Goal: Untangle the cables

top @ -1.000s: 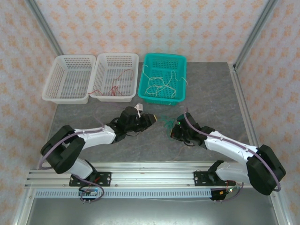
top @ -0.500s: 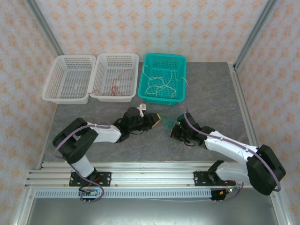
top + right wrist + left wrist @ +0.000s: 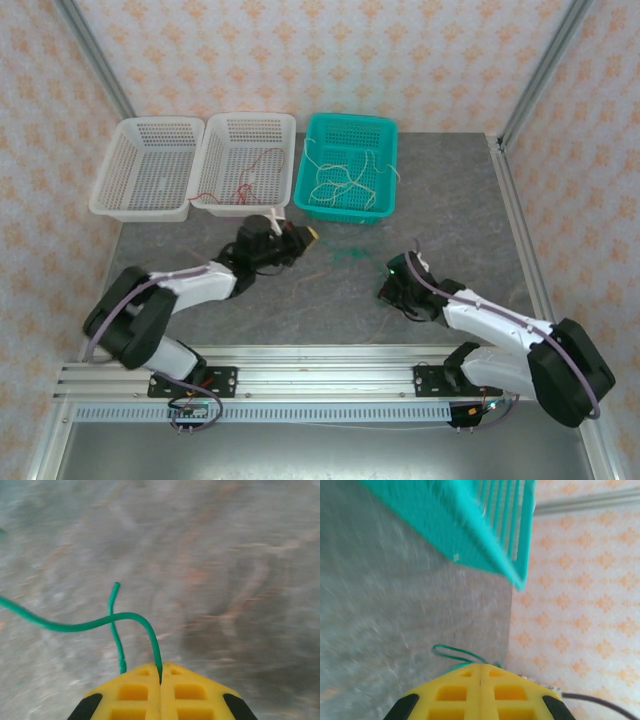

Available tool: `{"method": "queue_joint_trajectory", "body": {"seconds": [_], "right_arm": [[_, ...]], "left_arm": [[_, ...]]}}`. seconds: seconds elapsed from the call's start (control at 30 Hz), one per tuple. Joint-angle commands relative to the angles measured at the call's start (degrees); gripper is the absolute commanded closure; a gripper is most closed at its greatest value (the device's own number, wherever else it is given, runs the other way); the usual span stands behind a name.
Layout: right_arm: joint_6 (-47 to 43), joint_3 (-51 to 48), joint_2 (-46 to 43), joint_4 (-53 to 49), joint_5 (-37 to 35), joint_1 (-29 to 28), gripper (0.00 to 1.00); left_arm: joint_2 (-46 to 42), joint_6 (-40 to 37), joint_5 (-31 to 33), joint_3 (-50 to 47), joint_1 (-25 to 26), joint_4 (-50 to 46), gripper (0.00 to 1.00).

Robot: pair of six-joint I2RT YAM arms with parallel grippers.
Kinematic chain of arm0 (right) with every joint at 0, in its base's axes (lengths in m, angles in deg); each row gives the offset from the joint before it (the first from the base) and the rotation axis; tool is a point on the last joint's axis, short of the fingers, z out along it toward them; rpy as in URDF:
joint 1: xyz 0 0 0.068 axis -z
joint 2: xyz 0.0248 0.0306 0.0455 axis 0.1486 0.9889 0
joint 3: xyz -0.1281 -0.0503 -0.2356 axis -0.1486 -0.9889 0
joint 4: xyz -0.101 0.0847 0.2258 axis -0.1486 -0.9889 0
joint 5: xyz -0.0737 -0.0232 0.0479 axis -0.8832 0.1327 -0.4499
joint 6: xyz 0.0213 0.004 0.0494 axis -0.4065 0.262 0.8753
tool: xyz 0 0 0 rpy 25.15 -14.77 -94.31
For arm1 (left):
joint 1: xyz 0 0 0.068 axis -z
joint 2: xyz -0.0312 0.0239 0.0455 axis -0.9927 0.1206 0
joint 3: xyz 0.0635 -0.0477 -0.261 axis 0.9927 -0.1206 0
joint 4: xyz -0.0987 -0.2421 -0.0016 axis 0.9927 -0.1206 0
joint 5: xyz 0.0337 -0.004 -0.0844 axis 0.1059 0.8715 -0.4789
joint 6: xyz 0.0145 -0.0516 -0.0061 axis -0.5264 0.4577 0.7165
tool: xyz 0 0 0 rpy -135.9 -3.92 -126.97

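A green cable (image 3: 348,255) lies on the grey table between my two grippers. In the right wrist view the green cable (image 3: 90,626) rises out of the seam of my right gripper (image 3: 160,668), which is shut on it, and runs off to the left. A second green strand (image 3: 114,605) crosses it. My right gripper (image 3: 386,292) sits low on the table. My left gripper (image 3: 310,236) is shut, its yellow tips (image 3: 480,666) pressed together. A green loop (image 3: 455,653) shows just past them, with nothing visible in the seam. Cream-white cables (image 3: 340,180) lie in the teal basket, red cables (image 3: 245,185) in the middle basket.
Three baskets stand in a row at the back: an empty white basket (image 3: 118,170), the middle white basket (image 3: 286,165) and the teal basket (image 3: 392,170). The teal basket's corner (image 3: 517,555) is close above my left gripper. Aluminium posts frame the table's sides.
My left gripper has pulled back up and to the left, away from the green cable. My right gripper has drawn down and to the right with its cable.
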Motion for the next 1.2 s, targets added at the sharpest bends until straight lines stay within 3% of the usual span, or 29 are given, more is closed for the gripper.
{"method": "queue_joint_trajectory", "body": {"seconds": [0.0, 0.17, 0.3, 0.37, 0.6, 0.73, 0.83, 1.0, 1.17], "right_arm": [[2.2, -2.3, -2.7, -1.7, -3.4, 0.7, 0.96], [4.9, -1.0, -3.1, -8.0, -8.1, 0.7, 0.96], [14.2, -2.3, -9.7, -16.1, -16.4, 2.3, 1.00], [16.0, -3.9, -14.7, -17.5, -17.7, 4.9, 1.00], [16.6, -4.8, -23.0, -22.5, -19.0, 15.5, 1.00], [10.0, -5.7, -22.2, -12.9, -11.3, 17.0, 1.00], [3.0, -5.2, -18.2, -5.0, -2.0, 17.1, 1.00], [-12.5, 3.2, -8.7, -6.4, 9.5, 17.0, 1.00], [-17.0, 7.6, -7.1, -6.1, 18.0, 15.7, 1.00]], "left_arm": [[-5.0, -9.7, -0.1, 3.1, -0.4, -13.0, 1.00], [-8.6, -15.1, 2.8, 3.4, -1.7, -21.8, 1.00], [-17.1, -22.2, 11.8, 5.1, -7.3, -37.8, 1.00], [-20.7, -23.8, 12.9, 5.2, -10.9, -42.0, 1.00], [-26.6, -25.0, 9.8, 3.0, -19.3, -47.8, 1.00], [-27.4, -22.3, 3.4, -0.9, -20.0, -40.6, 1.00], [-26.3, -21.1, -3.8, -3.4, -17.3, -29.9, 1.00], [-22.4, -33.7, 6.0, 4.7, -0.7, -37.8, 0.78], [-20.1, -34.2, 4.5, 4.9, 0.8, -32.7, 0.53]]}}
